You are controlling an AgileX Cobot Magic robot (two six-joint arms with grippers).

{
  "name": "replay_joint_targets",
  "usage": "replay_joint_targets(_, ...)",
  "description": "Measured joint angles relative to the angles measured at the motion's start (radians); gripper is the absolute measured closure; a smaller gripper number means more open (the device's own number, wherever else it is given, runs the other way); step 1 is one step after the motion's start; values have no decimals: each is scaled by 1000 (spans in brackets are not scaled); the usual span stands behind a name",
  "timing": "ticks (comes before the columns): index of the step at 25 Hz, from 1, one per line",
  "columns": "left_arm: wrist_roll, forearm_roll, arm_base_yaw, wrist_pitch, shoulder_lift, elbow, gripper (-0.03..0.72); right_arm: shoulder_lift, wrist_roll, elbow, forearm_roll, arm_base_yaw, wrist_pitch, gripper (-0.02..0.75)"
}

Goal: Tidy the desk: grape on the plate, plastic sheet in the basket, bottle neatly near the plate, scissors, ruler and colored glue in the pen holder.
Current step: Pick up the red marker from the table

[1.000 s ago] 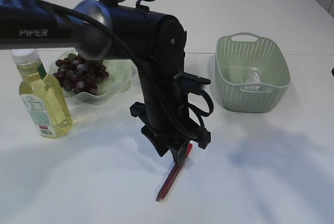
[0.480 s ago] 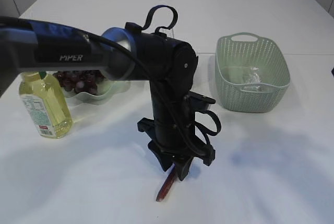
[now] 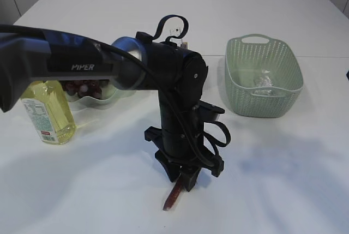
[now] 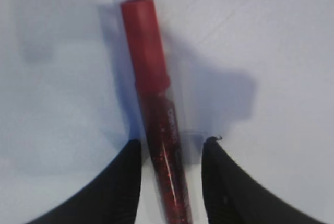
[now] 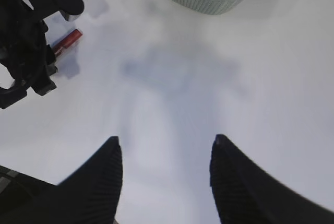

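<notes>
We have left tool (image 4: 171,182) low over glue (image 4: 156,114), fingers astride tube, spread, apparently not pinching yet; straddle lines it up for grasp. Glue lies flat on tabletop (image 3: 283,190). Right tool (image 5: 164,174) agape, empty, parked well clear. Grapes (image 3: 82,85) sit on plate, bottle (image 3: 46,111) beside it.

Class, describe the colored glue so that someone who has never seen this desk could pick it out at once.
Start at the green basket at the right of the white table, then look left to the black left gripper pointing down near the front edge. The glue stick lies flat between its open fingers. It is the only slim red tube, with a red cap.
</notes>
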Motion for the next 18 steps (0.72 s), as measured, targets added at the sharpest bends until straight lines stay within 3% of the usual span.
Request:
replay_joint_targets(4, 0, 0, 0, 0, 0, -2, 423, 0, -2, 0, 0, 0, -2, 307)
replay_joint_targets(11, 0, 0, 0, 0, 2, -4, 616, 0, -4, 0, 0, 0, -2, 307)
replay_joint_targets(18, 5, 2, 0, 0, 2, -4, 632, 0, -6, 0, 0, 0, -2, 307)
